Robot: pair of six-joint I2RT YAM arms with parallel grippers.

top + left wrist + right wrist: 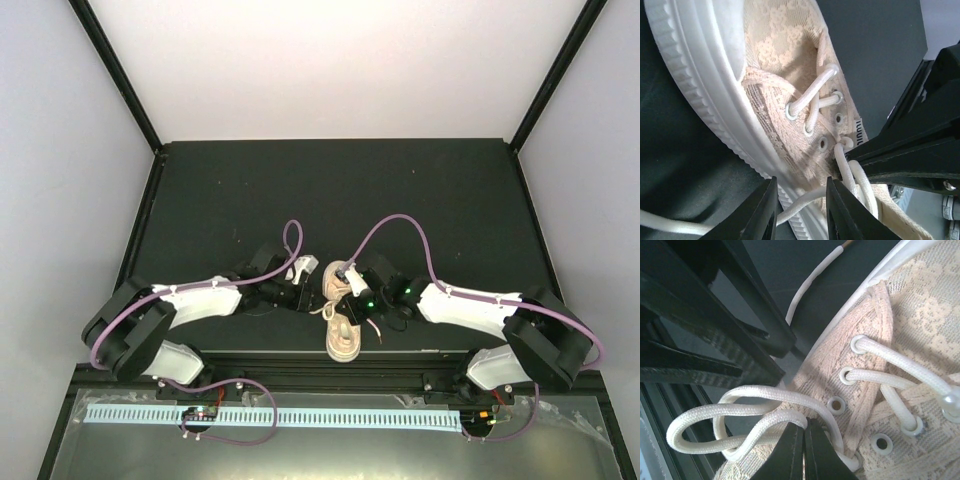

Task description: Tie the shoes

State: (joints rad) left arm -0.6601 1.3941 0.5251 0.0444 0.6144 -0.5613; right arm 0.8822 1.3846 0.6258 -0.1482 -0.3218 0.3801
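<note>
The beige-pink lace sneaker (342, 335) with a pale sole lies at the near edge of the mat, between my two arms. My left gripper (312, 296) is at its left side. In the left wrist view my left gripper (800, 212) is open, and one off-white lace strand (796, 206) passes between the fingers over the ribbed sole (700, 95). My right gripper (343, 296) is over the eyelets. In the right wrist view my right gripper (803, 447) is shut on a lace loop (740, 395) above the shoe's upper (920, 315).
The black mat (330, 190) stretches away behind the shoe. A loose lace end with its tip (815, 275) lies on the mat. The left gripper's black fingers (755, 315) stand close beside my right one. A rail (300, 360) runs along the near edge.
</note>
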